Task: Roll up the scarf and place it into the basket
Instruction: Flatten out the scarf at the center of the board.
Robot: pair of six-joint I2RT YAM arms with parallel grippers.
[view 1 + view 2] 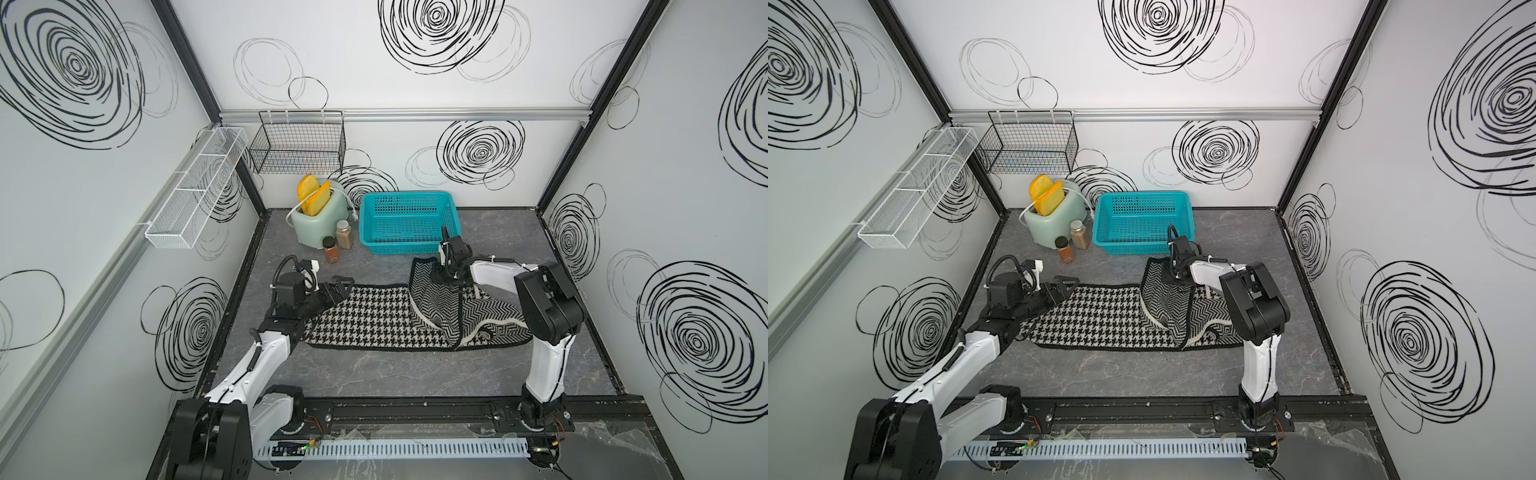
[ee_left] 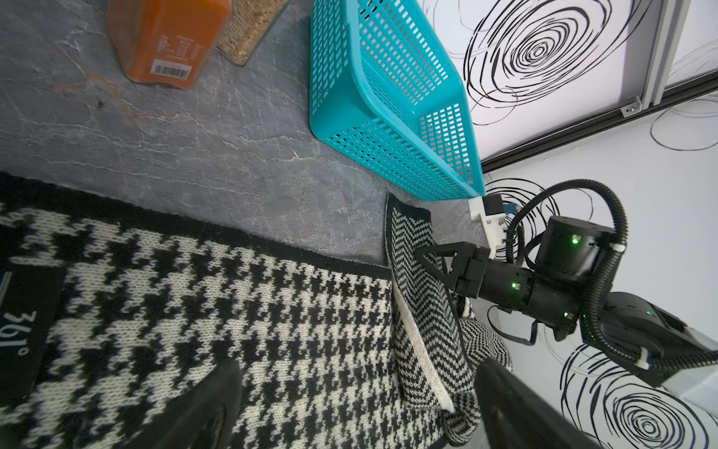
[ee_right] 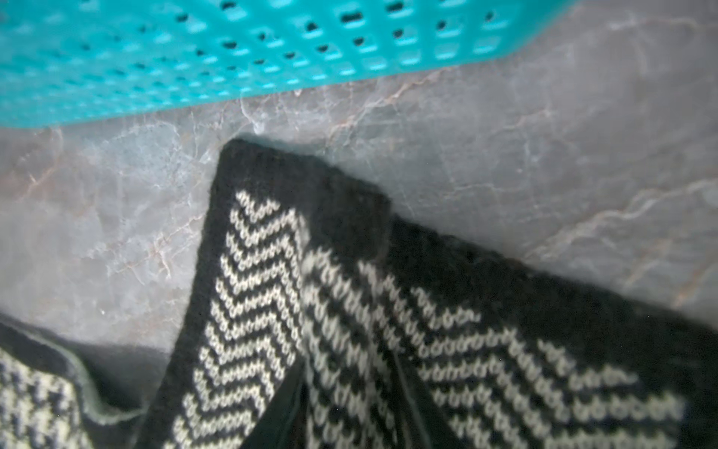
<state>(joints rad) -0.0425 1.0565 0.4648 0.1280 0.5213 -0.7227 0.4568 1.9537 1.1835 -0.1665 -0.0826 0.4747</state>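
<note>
Right tool (image 1: 441, 277) pinches the scarf (image 1: 374, 316) at its chevron end near the basket (image 1: 405, 194); left tool (image 1: 338, 289) (jaws spread) hovers over the opposite end.

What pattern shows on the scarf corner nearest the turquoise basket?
Chevron zigzag, black border, on the long black-and-white knit scarf; sharpest in the right wrist view.

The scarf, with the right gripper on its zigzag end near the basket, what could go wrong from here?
The right gripper pinches the scarf only near its zigzag corner; that small bite may slip once pulled.
That corner lies close to the basket; a lift or swing could shove it.
The left gripper stands open over the houndstooth end, so nothing pins it and the cloth may drag instead of rolling.
</note>
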